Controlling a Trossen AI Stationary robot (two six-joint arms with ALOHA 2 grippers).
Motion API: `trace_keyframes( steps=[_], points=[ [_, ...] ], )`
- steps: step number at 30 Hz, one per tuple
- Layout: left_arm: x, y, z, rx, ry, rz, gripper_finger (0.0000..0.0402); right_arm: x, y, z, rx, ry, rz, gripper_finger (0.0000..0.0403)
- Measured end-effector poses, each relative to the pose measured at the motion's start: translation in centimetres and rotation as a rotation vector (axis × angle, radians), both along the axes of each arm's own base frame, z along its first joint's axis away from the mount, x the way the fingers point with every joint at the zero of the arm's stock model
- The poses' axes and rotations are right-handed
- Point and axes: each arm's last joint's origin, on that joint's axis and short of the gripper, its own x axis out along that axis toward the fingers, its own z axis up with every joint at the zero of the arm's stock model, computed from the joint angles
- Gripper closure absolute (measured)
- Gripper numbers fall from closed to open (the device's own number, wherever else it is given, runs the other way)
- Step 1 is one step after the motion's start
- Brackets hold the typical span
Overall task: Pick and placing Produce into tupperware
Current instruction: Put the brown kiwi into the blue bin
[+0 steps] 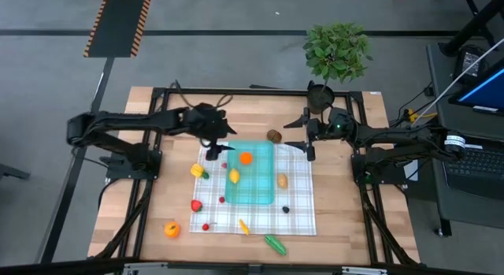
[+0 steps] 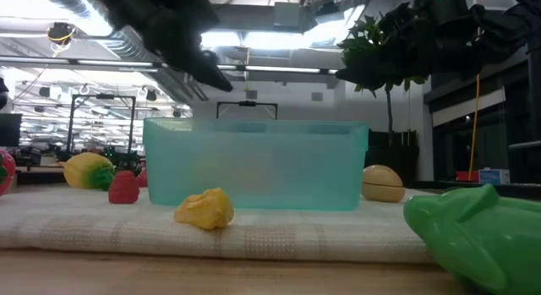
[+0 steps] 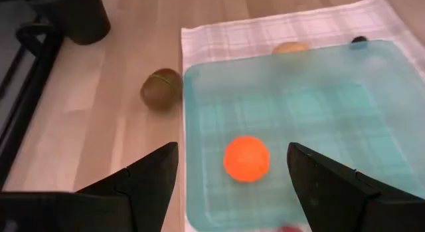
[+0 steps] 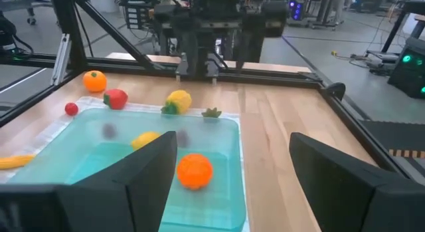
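The teal tupperware (image 1: pixel 252 173) sits on the checked cloth (image 1: pixel 299 216) at mid-table, and an orange ball (image 1: pixel 246 157) lies inside it near its far-left corner, with a yellow piece (image 1: pixel 234 176) at its left wall, where I cannot tell inside from on the rim. My left gripper (image 1: pixel 214 153) hangs just over that far-left corner with its fingers spread and nothing between them; through the left wrist camera the orange ball (image 3: pixel 246 159) lies free on the container floor between the two fingers (image 3: pixel 143 182). I judge the drop done, so the job now is a clean exit: I lift straight up before swinging, so a finger does not catch the rim and drag the tupperware. The nearest loose produce on my left is the small red berry by the tupperware's left wall, then the yellow-and-green piece (image 1: pixel 198 171). My right gripper (image 1: pixel 309 141) waits open and empty near the far-right corner, close to the brown kiwi-like piece (image 1: pixel 273 135), which would be its natural pick.
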Motion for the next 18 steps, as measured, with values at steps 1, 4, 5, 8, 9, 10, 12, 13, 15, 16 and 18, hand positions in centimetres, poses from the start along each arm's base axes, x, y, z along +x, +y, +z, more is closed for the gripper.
trace_keyframes(
  steps=[1,4,5,8,9,10,12,13,15,16,18],
  points=[
    [-0.5,-0.2,0.1,0.003,-0.016,-0.002,0.0126,0.0,0.0,0.0,0.000,-0.001,0.000,0.0111],
    [-2.0,-1.0,0.4,0.011,-0.063,-0.015,0.0126,0.1,0.2,-0.1,0.019,0.007,0.009,0.0111],
    [-2.5,-1.2,0.5,0.004,-0.076,-0.014,0.0126,0.1,0.4,-0.2,0.034,0.017,0.016,0.0111],
    [-3.7,-1.8,0.3,-0.001,-0.093,-0.020,0.0126,0.3,1.4,-0.3,0.067,0.035,0.056,0.0111],
    [-4.1,-1.9,0.2,0.001,-0.103,-0.023,0.0126,0.4,1.8,-0.3,0.067,0.035,0.065,0.0111],
    [-4.3,-2.0,0.2,0.004,-0.125,-0.024,0.0127,0.5,2.2,-0.3,0.062,0.037,0.062,0.0111],
    [-4.9,-2.3,0.0,-0.004,-0.152,-0.020,0.0126,0.7,3.0,-0.4,0.044,0.047,0.049,0.0111],
    [-5.1,-2.3,0.0,-0.004,-0.167,-0.020,0.0127,0.8,3.3,-0.4,0.032,0.048,0.034,0.0111],
    [-5.5,-2.5,-0.2,-0.005,-0.176,-0.021,0.0126,0.9,3.9,-0.5,0.003,0.059,-0.006,0.0111],
    [-5.6,-2.5,-0.3,-0.008,-0.178,-0.019,0.0127,0.9,4.1,-0.6,-0.008,0.073,-0.037,0.0111],
    [-5.9,-2.6,-0.7,-0.021,-0.171,-0.012,0.0127,0.9,4.3,-1.0,-0.022,0.109,-0.102,0.0111]
  ],
)
